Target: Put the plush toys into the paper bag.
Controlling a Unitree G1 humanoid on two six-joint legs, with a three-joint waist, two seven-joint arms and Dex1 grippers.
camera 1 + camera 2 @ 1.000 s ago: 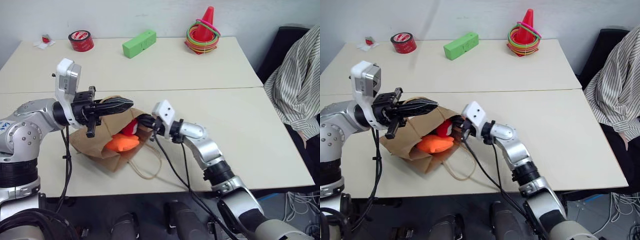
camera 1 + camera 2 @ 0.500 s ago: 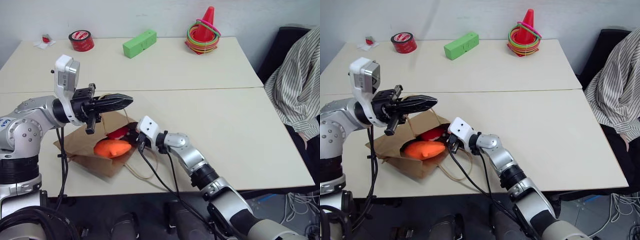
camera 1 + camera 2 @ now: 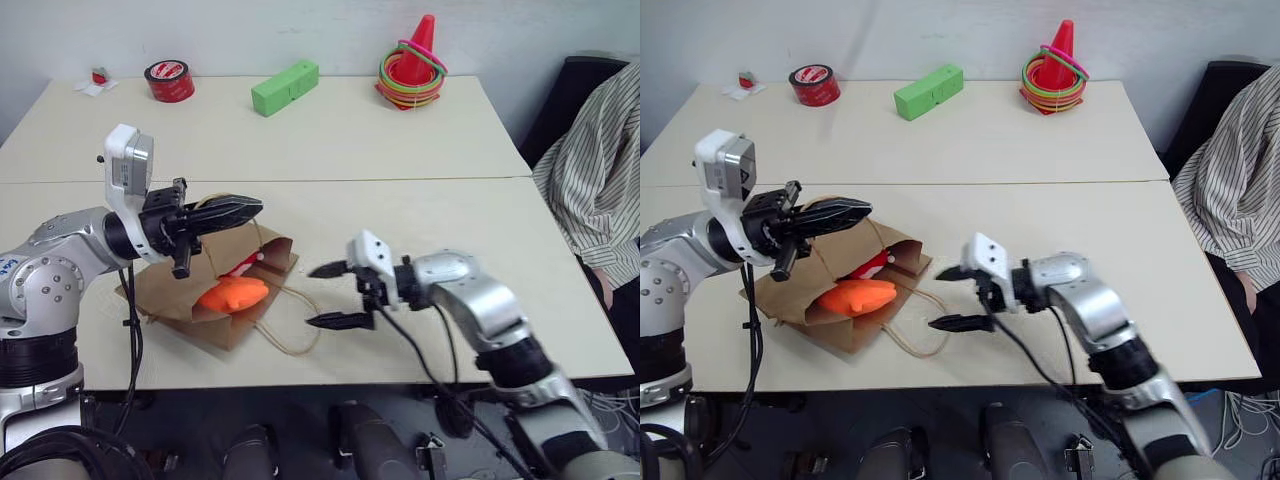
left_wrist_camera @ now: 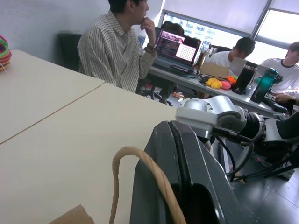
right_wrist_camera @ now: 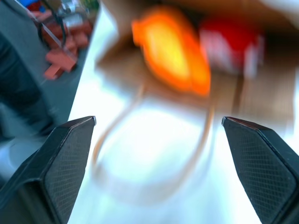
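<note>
Two plush toys, the orange one and the red one, are seen inside the paper bag, which lies on its side on the table. The bag's upper cord handle is pinched by the fully closed left gripper, holding the mouth up. The right gripper is spread wide and empty, just beside the bag's mouth.

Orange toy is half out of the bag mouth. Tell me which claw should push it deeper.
Right. The right claw is open, empty and faces the paper bag mouth where the orange plush toy lies. The left claw is shut on the bag's handle, holding the mouth up.
</note>
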